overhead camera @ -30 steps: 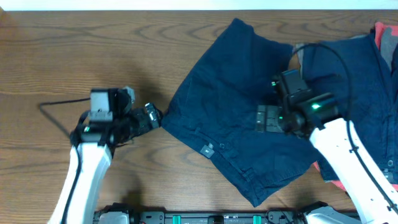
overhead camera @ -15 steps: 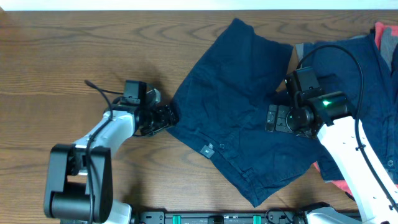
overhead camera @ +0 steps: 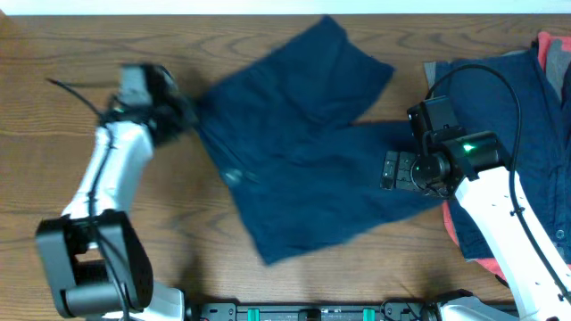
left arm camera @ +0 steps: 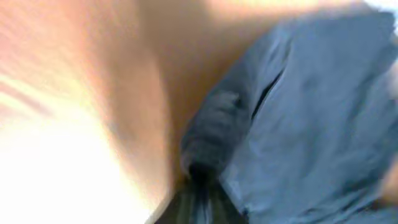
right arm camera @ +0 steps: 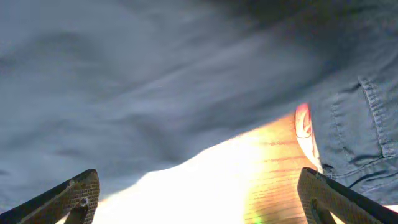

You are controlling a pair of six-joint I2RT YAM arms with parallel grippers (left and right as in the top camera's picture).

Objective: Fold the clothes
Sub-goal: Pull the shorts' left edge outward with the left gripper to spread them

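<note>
Overhead: left gripper pinching navy shorts at their left edge, right gripper spread over them; thin pinch could slip under a pull, leaving them bunched.

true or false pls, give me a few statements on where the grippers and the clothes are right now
1. The left gripper holds an edge of the navy shorts. True; the left wrist view, though blurred, shows fabric bunched at its fingers.
2. The right gripper is clamped on the shorts. False: its fingers are spread wide with nothing between them.
3. A pile of clothes lies at the right side of the table, with a coral-red garment in it. True.
4. The navy shorts are neatly folded in half. False: they lie spread open and unfolded.
</note>
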